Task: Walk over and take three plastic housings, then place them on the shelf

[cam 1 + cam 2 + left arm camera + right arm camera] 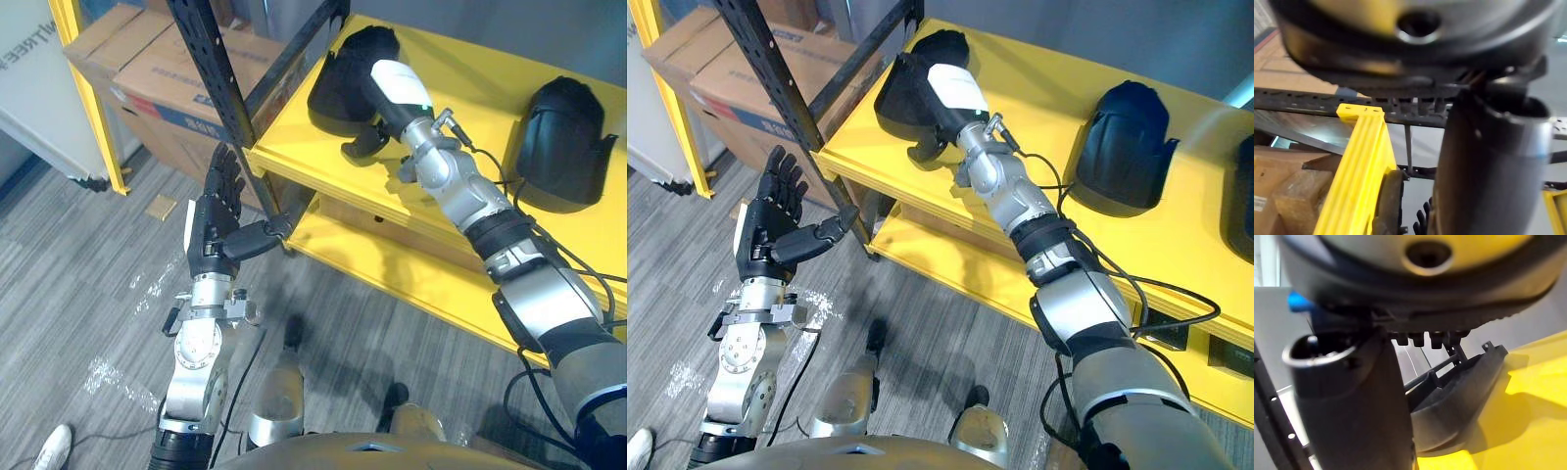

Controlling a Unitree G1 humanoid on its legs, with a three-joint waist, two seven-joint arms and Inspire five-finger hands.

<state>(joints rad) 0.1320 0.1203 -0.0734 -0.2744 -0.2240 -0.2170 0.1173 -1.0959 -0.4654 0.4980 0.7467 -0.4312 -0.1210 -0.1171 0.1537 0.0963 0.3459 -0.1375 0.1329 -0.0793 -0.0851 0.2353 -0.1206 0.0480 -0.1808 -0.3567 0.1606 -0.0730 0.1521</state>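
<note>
Left eye view: right hand point(397, 86) at a black housing point(336, 86) on the yellow shelf point(470, 64).
Its fingers are hidden by the shell, so grip unclear. Left hand point(216, 227) spread, empty. Housing likely light, rigid, slick; take it by the rim.

a large brown cardboard box with a blue-and-white label point(181, 73) sits on the grey striped carpet floor point(78, 294), with a second brown cardboard box point(103, 34) just beside it, further back. to the left of both stands a yellow metal post point(95, 108). near the post is a white flat panel point(44, 98) on a small black caster point(95, 182). a small tan cardboard scrap point(162, 206) lies on the carpet near the boxes. white scuff marks point(108, 377) speckle the floor, and a person's white shoe point(49, 446) shows at the near edge.
</note>
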